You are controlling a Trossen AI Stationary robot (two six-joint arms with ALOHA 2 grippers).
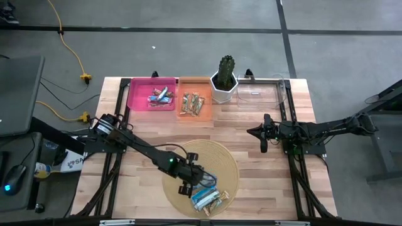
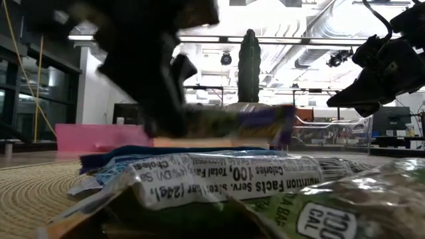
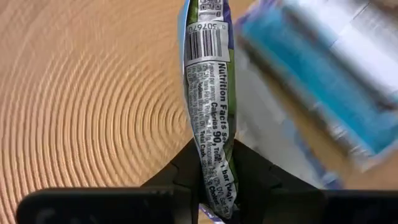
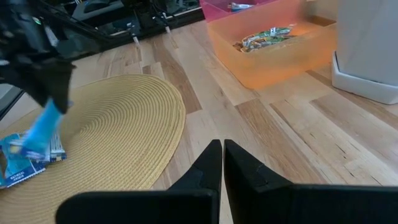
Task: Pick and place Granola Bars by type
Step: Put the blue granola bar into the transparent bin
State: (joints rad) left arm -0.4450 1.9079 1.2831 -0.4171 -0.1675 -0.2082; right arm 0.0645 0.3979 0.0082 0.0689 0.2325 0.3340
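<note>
The left gripper (image 1: 188, 181) is down over the round woven straw mat (image 1: 223, 157) at the near side of the table, and its two dark fingers (image 3: 186, 174) are pinched on a wrapped granola bar with a green-and-purple printed wrapper (image 3: 208, 106), which stands on edge between them with its barcode and nutrition panel showing. Just beside it, toward the mat's near edge, lies a small heap of more wrapped bars in blue-and-white wrappers (image 1: 207, 198), some overlapping each other.

Farther off, at the back of the light wooden slat table (image 1: 251, 182), a pink plastic bin (image 1: 138, 94) holds a few blue-and-white bars (image 1: 161, 96), and touching its side an orange plastic bin (image 1: 204, 85) holds several brown-and-tan bars (image 1: 193, 104). Next to the orange bin stands a green cactus in a white pot (image 1: 225, 78), and beyond that a clear plastic bin (image 1: 264, 91) sits at the table's back right corner.

The right gripper (image 1: 262, 140) hangs above bare wood on the right side of the table, well apart from the mat, its fingers (image 4: 208, 165) pressed together on nothing.
</note>
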